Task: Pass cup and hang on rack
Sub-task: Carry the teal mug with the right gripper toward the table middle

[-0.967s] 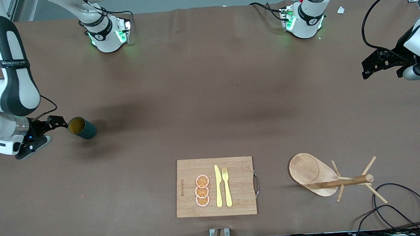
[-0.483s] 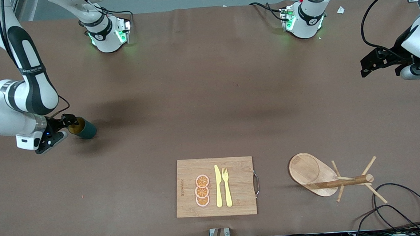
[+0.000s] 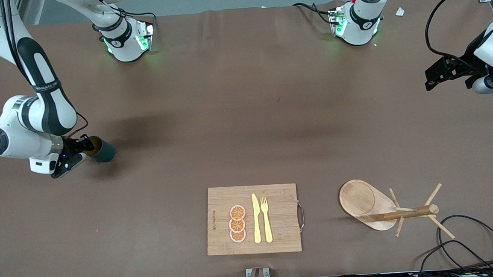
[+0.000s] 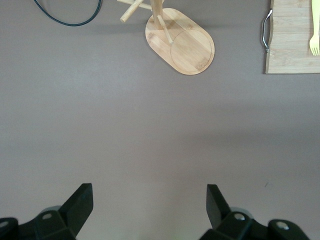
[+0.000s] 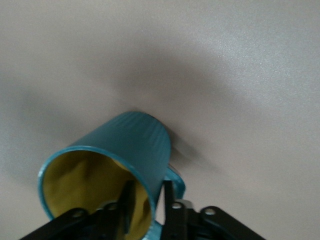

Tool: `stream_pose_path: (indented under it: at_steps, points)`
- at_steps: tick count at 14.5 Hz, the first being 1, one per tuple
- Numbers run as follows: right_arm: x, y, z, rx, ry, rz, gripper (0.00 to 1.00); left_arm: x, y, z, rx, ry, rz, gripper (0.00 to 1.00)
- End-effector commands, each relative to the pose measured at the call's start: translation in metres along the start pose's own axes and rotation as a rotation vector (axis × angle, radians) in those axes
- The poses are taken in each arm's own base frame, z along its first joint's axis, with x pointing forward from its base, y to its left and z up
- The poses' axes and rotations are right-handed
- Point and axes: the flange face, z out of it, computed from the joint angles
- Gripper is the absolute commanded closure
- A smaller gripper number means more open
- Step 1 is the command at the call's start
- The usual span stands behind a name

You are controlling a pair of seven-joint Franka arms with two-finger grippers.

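Observation:
The teal cup (image 3: 104, 152) lies on its side on the table at the right arm's end, its yellowish mouth turned toward my right gripper (image 3: 85, 148). In the right wrist view the right gripper (image 5: 149, 187) is closing around the wall of the cup (image 5: 135, 145): one finger is inside the mouth, the other outside beside the small handle. The wooden rack (image 3: 364, 202) stands near the front camera toward the left arm's end. My left gripper (image 3: 430, 81) waits open over bare table there, and its view shows the rack (image 4: 182, 42) with nothing between the open left gripper (image 4: 149, 189).
A bamboo cutting board (image 3: 251, 219) with orange slices, a yellow knife and a fork lies near the table's front edge, between cup and rack. A black cable (image 3: 471, 244) loops on the table next to the rack's pegs.
My right arm has moved in toward the cup; one finger entered its mouth and the jaws are closing on the wall. The cup shifted slightly. The left arm has barely moved.

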Motion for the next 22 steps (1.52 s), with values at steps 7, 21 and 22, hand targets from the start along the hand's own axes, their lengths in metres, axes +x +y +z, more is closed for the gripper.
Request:
stream_pose_path:
  at_steps: [7, 21, 22]
  points:
    - [0.031, -0.055, -0.070, 0.047, -0.035, 0.166, 1.00, 0.008, 0.004, 0.001, 0.005, 0.025, -0.014, 0.00]
    - [0.176, -0.414, -0.100, 0.013, 0.114, 0.767, 1.00, 0.008, -0.002, -0.001, 0.010, 0.026, -0.024, 0.00]
    - [0.183, -0.431, -0.096, 0.013, 0.122, 0.789, 1.00, 0.008, -0.002, -0.001, 0.010, 0.026, -0.024, 0.00]
